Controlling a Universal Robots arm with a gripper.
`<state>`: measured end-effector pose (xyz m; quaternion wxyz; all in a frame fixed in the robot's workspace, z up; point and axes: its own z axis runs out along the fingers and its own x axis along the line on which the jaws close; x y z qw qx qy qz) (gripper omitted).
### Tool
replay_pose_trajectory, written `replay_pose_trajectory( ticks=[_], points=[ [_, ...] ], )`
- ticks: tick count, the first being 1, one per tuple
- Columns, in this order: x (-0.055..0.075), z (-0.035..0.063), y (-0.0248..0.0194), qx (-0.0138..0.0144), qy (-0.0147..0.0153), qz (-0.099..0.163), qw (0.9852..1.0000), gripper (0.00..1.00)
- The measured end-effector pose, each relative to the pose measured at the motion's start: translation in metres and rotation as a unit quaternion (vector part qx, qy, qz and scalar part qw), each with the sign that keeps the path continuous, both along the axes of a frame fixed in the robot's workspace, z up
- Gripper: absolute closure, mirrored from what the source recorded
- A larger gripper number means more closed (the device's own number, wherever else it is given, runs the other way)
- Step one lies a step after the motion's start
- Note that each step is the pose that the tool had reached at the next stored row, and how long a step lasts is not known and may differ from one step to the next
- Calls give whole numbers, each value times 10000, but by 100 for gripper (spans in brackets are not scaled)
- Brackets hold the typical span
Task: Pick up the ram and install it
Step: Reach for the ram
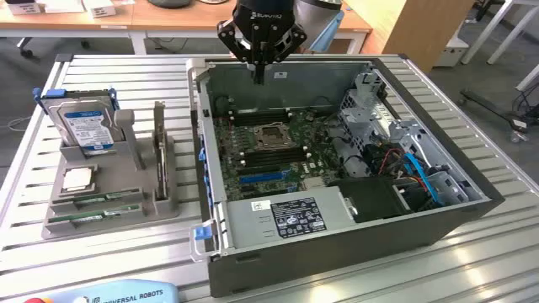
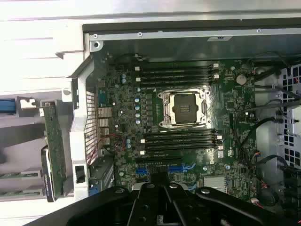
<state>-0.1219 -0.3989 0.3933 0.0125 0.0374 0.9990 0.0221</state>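
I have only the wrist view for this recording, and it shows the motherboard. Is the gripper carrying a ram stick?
Observer: No. In the exterior view the gripper is shut with nothing between its fingers.
Operator: Where is the ram?
Observer: Two green ram sticks lie in a grey holder on the table, at the exterior view's left of the computer case.
Operator: And where is the gripper?
Observer: It hangs above the open case, toward its far side in the exterior view, well apart from the holder.
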Motion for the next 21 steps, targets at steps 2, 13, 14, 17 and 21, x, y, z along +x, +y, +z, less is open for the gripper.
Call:
replay_pose_trajectory(
  ticks=[2, 13, 14, 17, 21],
  points=[
    [0, 0, 0, 0, 0, 0, 10000, 90],
    [-26, 0, 0, 0, 0, 0, 10000, 90],
    [-35, 0, 0, 0, 0, 0, 10000, 90],
    [-71, 0, 0, 0, 0, 0, 10000, 90],
    [-126, 0, 0, 0, 0, 0, 10000, 90]
  ],
)
